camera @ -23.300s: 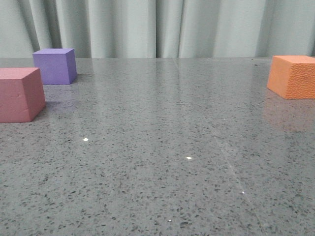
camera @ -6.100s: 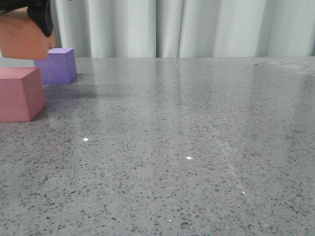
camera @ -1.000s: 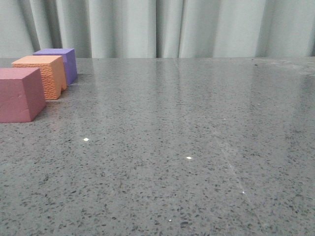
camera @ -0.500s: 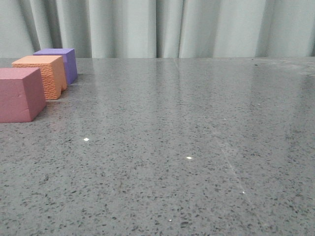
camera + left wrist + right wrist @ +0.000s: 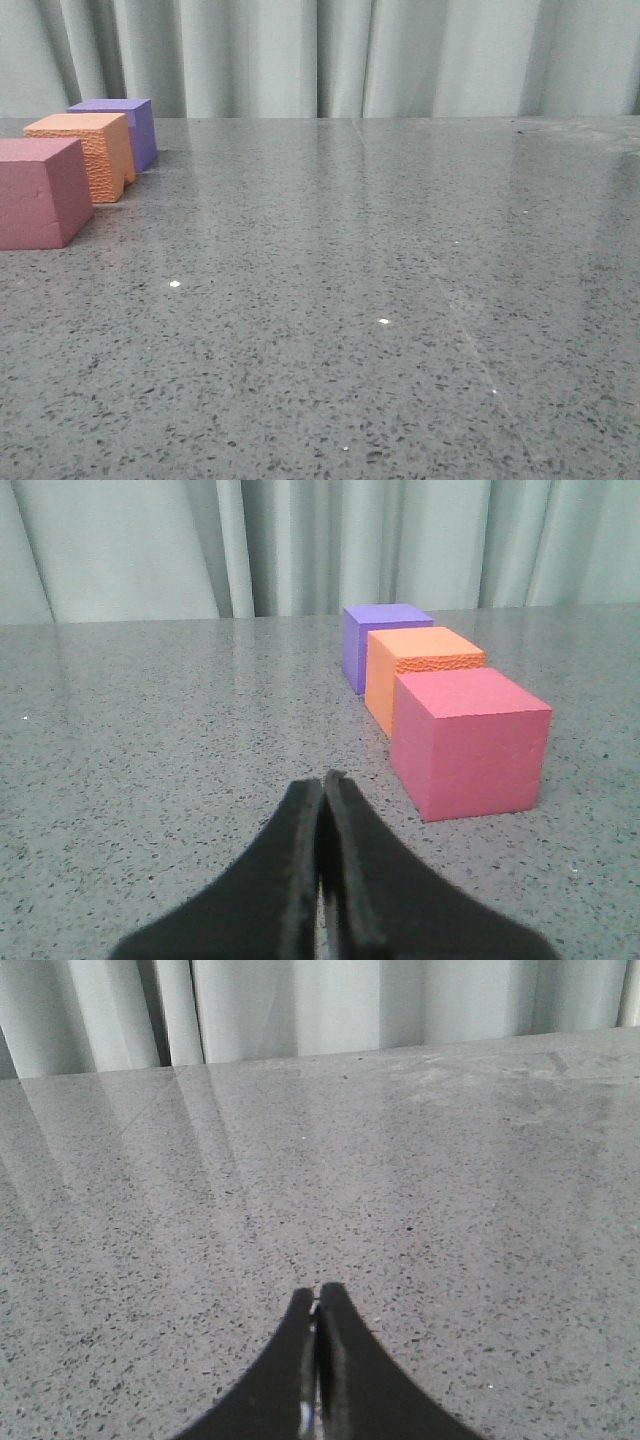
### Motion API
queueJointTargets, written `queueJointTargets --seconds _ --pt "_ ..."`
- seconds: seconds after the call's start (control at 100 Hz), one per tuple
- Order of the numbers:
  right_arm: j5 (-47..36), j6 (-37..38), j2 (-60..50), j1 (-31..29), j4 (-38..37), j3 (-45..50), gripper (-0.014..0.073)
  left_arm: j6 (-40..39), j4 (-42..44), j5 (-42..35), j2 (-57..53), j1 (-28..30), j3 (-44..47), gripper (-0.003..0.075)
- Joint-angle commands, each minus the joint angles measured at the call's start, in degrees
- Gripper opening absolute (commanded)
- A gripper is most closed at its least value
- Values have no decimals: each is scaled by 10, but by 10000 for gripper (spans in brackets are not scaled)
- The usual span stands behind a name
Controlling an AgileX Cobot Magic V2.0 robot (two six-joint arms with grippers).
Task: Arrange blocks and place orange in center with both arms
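Three foam cubes stand in a row at the far left of the grey table. The orange cube [image 5: 85, 152] is in the middle, between the purple cube [image 5: 125, 125] behind it and the pink-red cube [image 5: 40, 192] in front. The left wrist view shows the same row: purple cube [image 5: 385, 640], orange cube [image 5: 420, 670], pink-red cube [image 5: 470, 742]. My left gripper [image 5: 322, 780] is shut and empty, low over the table, short of the pink-red cube and beside it. My right gripper [image 5: 316, 1290] is shut and empty over bare table. Neither arm shows in the front view.
The speckled grey table [image 5: 380, 300] runs back to a pale pleated curtain [image 5: 350, 55]. The curtain also shows in the left wrist view [image 5: 300, 545] and in the right wrist view [image 5: 350, 1005].
Since 6 s ago the orange cube has been set down between the purple and pink-red cubes and the gripper has left the front view. In the last second nothing has moved.
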Motion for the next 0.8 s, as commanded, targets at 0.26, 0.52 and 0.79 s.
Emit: queueJointTargets --seconds 0.26,0.52,0.79 --pt "-49 -4 -14 -3 1 -8 -67 -6 -6 -51 -19 -4 32 -19" --pt "-49 -4 -14 -3 1 -8 -67 -6 -6 -51 -19 -4 32 -19" --pt "-49 -4 -14 -3 1 -8 -67 -6 -6 -51 -19 -4 32 -19"
